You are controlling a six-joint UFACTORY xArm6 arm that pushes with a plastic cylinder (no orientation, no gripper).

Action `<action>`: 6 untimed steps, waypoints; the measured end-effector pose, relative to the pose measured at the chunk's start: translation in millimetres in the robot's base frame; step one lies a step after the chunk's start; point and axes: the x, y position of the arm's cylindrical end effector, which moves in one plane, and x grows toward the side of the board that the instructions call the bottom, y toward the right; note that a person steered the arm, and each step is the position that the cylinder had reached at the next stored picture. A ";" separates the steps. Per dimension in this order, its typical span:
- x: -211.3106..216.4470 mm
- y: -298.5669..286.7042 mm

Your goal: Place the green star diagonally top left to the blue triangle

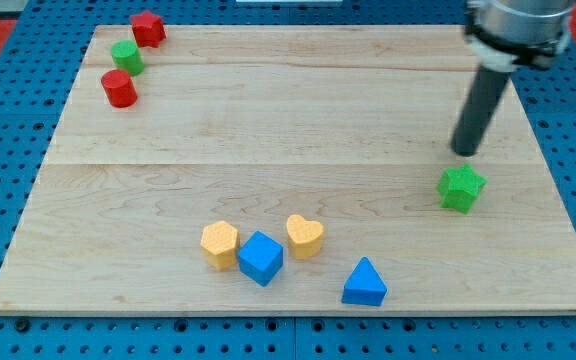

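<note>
- While my tip [465, 150] rests on the wooden bench [268, 130] in the camera view, it sits just off the green star [462, 188], at the star's 12 o'clock, with a thin gap showing between them.
- No pincer ends this arm, only the dark rod, so nothing is grasped or clenched.
- From the green star, the blue triangle [365, 283] lies toward 8 o'clock, well apart, near the bench's bottom edge.
- At the triangle's 10 o'clock sits a yellow heart [305, 235], near it but not touching.
- A blue cube [260, 257] lies at the heart's 8 o'clock, just beside it.
- A second yellow block [220, 243], shaped like a hexagon, touches or nearly touches the cube at its 10 o'clock.
- Far off at the bench's 10 o'clock corner, three blocks cluster: a red block [148, 28] topmost, a green block [126, 56] at its 7 o'clock, and a red cylinder [119, 88] at the green one's 6 o'clock.
</note>
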 end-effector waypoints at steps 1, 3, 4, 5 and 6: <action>50.1 20.6; 38.0 -118.4; -22.4 -144.3; -67.2 -140.0; -104.1 -245.7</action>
